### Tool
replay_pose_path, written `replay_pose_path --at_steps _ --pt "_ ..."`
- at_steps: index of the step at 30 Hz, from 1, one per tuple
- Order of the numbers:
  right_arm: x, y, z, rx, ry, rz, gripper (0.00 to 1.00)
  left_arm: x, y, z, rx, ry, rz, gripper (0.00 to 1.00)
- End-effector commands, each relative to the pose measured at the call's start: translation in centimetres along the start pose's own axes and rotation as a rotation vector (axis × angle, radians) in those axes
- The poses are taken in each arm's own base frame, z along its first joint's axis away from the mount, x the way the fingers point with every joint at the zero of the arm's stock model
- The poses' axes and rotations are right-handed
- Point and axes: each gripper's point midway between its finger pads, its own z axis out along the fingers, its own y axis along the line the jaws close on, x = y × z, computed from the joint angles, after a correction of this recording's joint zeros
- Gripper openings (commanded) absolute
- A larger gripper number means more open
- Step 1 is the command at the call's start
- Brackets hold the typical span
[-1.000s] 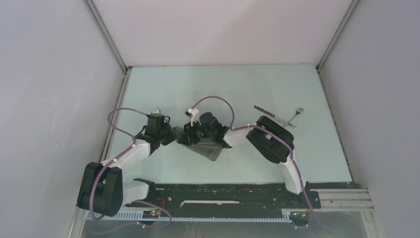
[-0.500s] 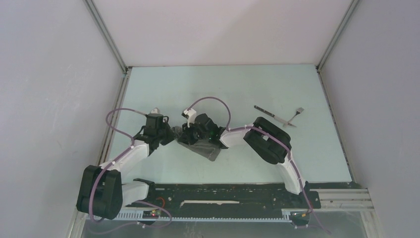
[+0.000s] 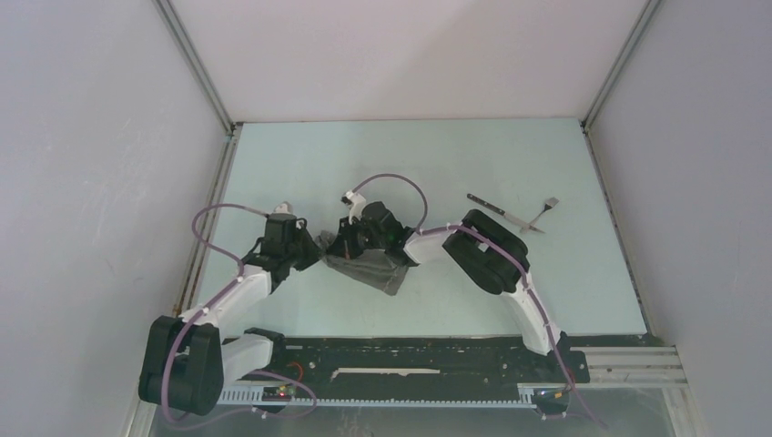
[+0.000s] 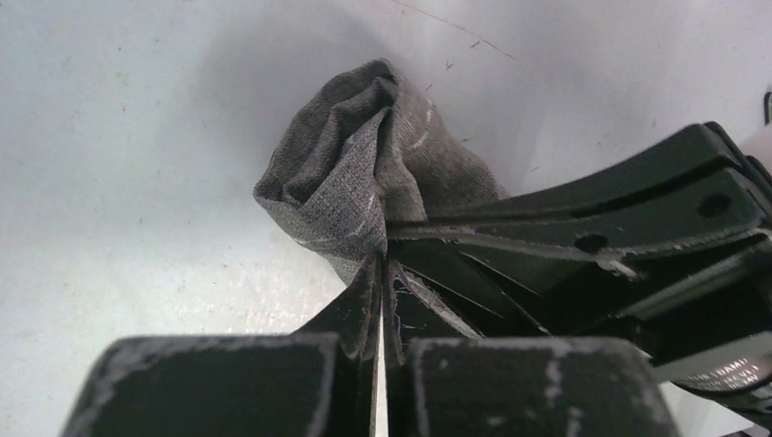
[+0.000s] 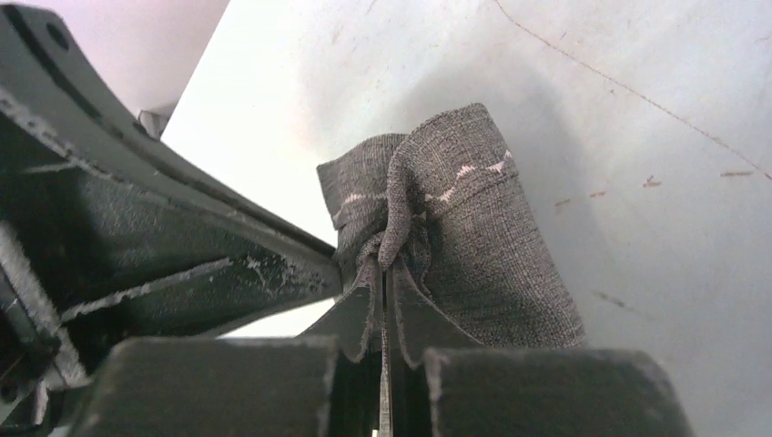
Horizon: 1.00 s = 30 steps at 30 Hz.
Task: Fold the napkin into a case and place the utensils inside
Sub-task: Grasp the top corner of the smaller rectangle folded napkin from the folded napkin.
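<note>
The grey napkin (image 3: 378,269) lies folded and bunched at the middle of the table. My left gripper (image 3: 317,246) is shut on the napkin's left end; the left wrist view shows the cloth (image 4: 364,173) pinched at its fingertips (image 4: 369,273). My right gripper (image 3: 342,246) is shut on the same bunched end, close beside the left one; the right wrist view shows the cloth (image 5: 473,228) gathered between its fingertips (image 5: 405,305). The knife (image 3: 499,210) and the fork (image 3: 543,210) lie on the table to the right, apart from the cloth.
The pale table (image 3: 437,164) is walled by white panels on the left, back and right. A black rail (image 3: 410,350) with the arm bases runs along the near edge.
The right gripper has closed on the bunched end of the napkin. The knife and fork have not moved.
</note>
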Motion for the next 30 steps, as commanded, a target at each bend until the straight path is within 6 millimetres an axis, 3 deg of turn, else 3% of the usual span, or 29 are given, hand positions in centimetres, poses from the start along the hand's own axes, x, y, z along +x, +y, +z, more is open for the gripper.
replay_pose_path --at_steps 1,7,9,11,15,20,25,30 --pt "-0.5 1.9 1.7 -0.060 -0.019 0.030 0.00 -0.9 -2.1 -0.6 0.092 -0.014 0.019 0.00" --pt "3.0 1.5 4.3 -0.077 0.079 0.102 0.07 -1.2 -2.8 -0.3 0.107 -0.008 -0.009 0.00" --pt "3.3 1.4 3.3 -0.080 0.074 0.120 0.21 -1.1 -2.0 -0.2 0.064 0.000 -0.015 0.00" --pt "2.1 1.7 1.6 -0.107 0.069 0.152 0.37 -1.0 -1.1 -0.3 0.030 -0.003 -0.023 0.00" --pt "-0.1 1.9 -1.5 -0.147 0.056 0.191 0.45 -0.3 0.7 -0.4 -0.019 -0.015 -0.045 0.00" --pt "-0.6 2.5 -2.7 -0.194 0.077 0.238 0.47 0.4 1.9 -0.4 -0.052 -0.017 -0.051 0.00" --pt "-1.2 3.3 -2.9 -0.223 0.065 0.240 0.47 0.0 1.8 -1.5 -0.042 -0.047 -0.031 0.02" --pt "-3.1 3.9 -2.6 -0.218 0.051 0.233 0.39 -1.6 3.4 -3.4 -0.141 -0.137 -0.023 0.30"
